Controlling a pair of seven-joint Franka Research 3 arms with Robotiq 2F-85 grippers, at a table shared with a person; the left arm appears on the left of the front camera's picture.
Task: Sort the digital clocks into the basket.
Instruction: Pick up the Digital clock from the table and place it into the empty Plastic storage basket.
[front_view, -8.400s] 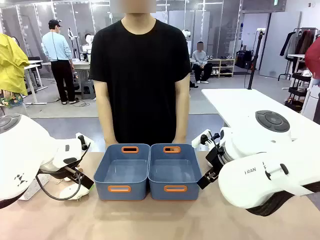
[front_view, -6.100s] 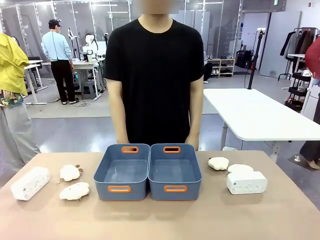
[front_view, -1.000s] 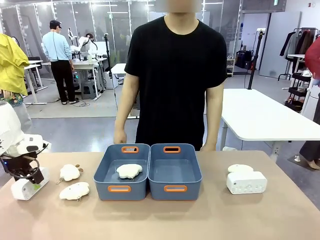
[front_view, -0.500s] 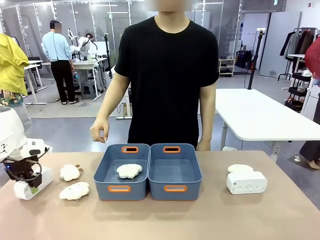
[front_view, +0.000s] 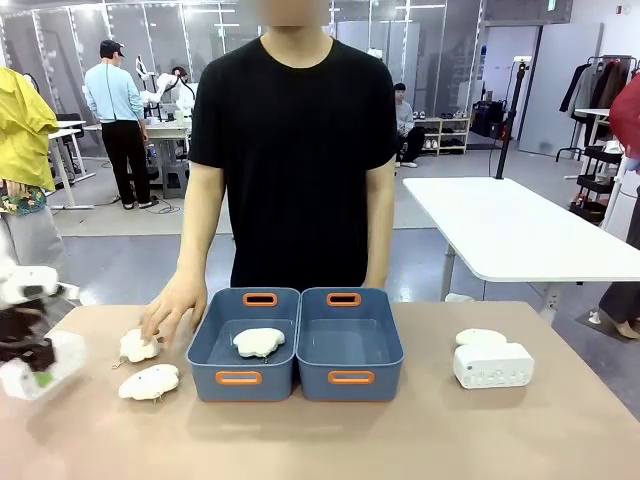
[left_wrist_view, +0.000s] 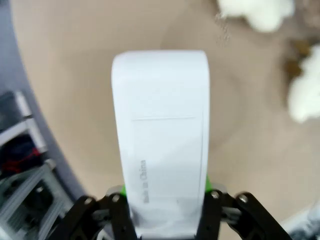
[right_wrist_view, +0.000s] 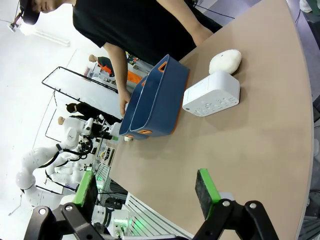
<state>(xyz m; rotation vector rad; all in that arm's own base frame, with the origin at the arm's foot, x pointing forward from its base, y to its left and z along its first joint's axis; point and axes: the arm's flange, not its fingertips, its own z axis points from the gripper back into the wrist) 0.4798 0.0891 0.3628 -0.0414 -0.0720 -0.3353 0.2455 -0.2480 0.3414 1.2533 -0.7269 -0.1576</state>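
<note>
My left gripper (front_view: 27, 358) is at the table's far left, shut on a white digital clock (front_view: 30, 378); in the left wrist view that clock (left_wrist_view: 160, 135) runs up from between the green pads (left_wrist_view: 120, 189). The second clock (front_view: 493, 364) rests on the table at the right, buttons facing me, and the right wrist view shows it (right_wrist_view: 212, 93) far ahead of my open right gripper (right_wrist_view: 146, 189). Two blue baskets stand side by side in the middle: the left basket (front_view: 212, 340) holds a cream plush, and nothing lies in the right basket (front_view: 385, 345).
The person's hand (front_view: 168, 310) rests on a plush toy (front_view: 138, 346) left of the baskets. Another plush (front_view: 150, 381) lies in front of it, and one more (front_view: 480, 337) sits behind the right clock. Bare table spreads along the front edge.
My left gripper has shifted left toward the picture's edge with the clock in it. The person's hand has come down onto the plush left of the baskets.
</note>
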